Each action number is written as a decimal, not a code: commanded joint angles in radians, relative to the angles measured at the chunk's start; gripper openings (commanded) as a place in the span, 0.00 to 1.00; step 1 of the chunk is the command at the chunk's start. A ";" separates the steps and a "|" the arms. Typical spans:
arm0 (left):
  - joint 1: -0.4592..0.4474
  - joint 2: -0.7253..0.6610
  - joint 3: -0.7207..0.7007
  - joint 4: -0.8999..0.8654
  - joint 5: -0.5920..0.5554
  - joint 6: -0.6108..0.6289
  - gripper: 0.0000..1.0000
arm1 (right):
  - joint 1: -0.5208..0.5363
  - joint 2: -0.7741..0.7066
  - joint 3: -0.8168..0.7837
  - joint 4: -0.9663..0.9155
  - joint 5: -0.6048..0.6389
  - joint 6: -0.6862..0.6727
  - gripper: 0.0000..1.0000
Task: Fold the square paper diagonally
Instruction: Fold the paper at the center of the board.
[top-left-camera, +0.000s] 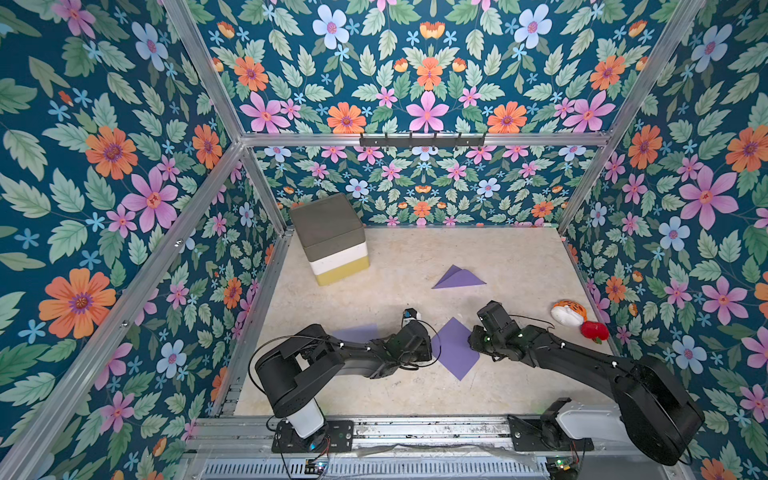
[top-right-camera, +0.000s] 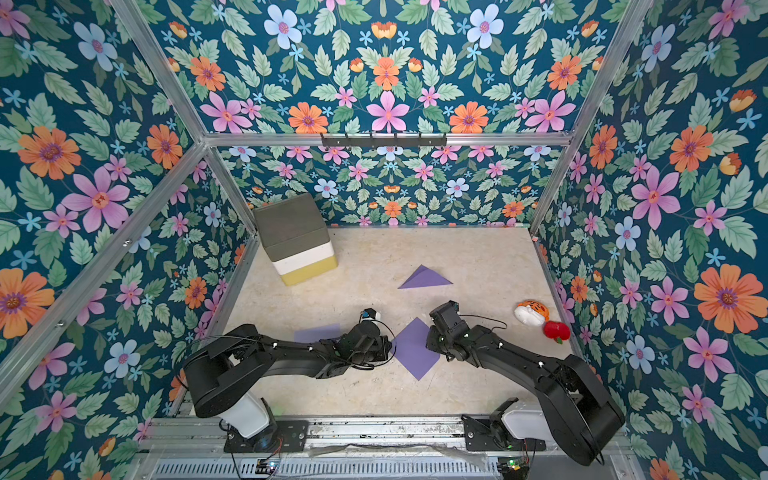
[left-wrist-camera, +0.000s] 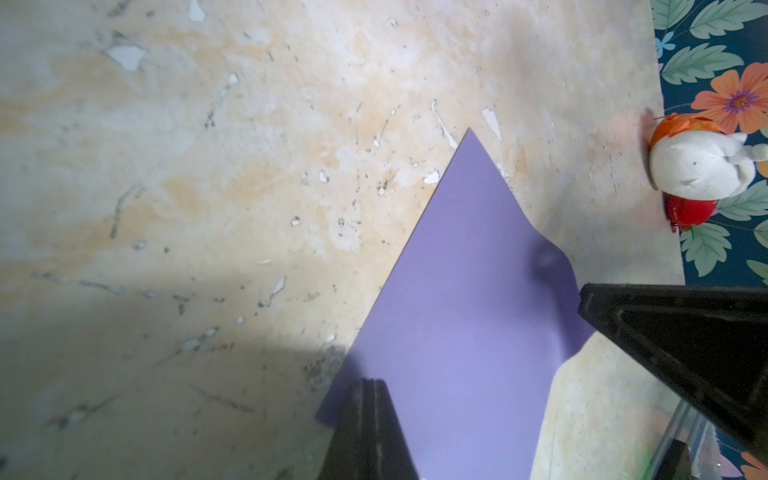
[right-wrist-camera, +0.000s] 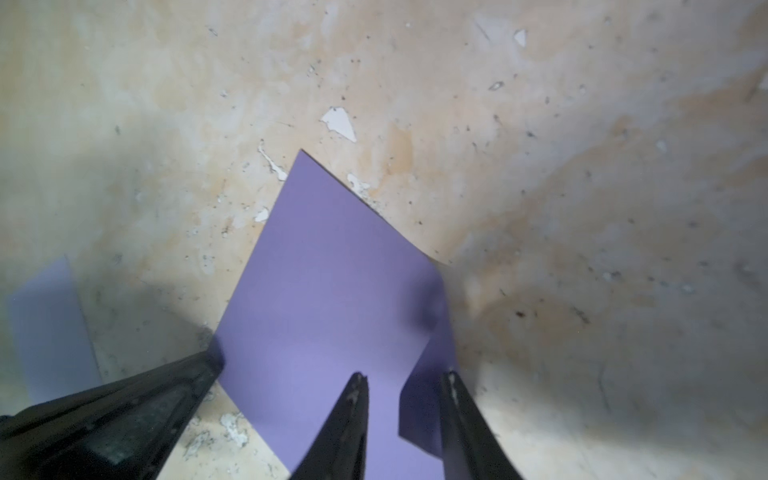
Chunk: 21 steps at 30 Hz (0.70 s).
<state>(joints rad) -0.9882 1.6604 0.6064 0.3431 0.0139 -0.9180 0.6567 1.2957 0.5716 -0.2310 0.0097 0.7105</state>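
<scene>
Purple square paper (top-left-camera: 455, 349) unfolded, diamond-wise, near-centre of bench (top-left-camera: 519, 257); left fingers (left-wrist-camera: 365, 415) clenched, tips on its left corner; right fingers (right-wrist-camera: 353, 409) parted astride lifted right corner, apparently released.

we see the square paper (top-left-camera: 455, 348), a plain purple sheet, lying unfolded on the table (top-left-camera: 507, 257) near the front middle, turned so its corners point like a diamond. most of it lies flat; in the right wrist view one side corner bends up off the surface.
</scene>
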 joint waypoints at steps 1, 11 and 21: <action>0.002 0.012 -0.010 -0.151 -0.033 -0.004 0.00 | 0.001 -0.004 0.008 -0.057 0.058 -0.011 0.35; 0.002 0.013 -0.012 -0.152 -0.035 -0.005 0.00 | 0.000 -0.013 0.021 -0.119 0.133 -0.018 0.27; 0.002 0.013 -0.010 -0.151 -0.034 -0.004 0.00 | -0.006 -0.020 0.025 -0.092 0.119 -0.029 0.21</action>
<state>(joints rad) -0.9882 1.6608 0.6048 0.3450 0.0132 -0.9325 0.6518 1.2732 0.5911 -0.3382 0.1299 0.6872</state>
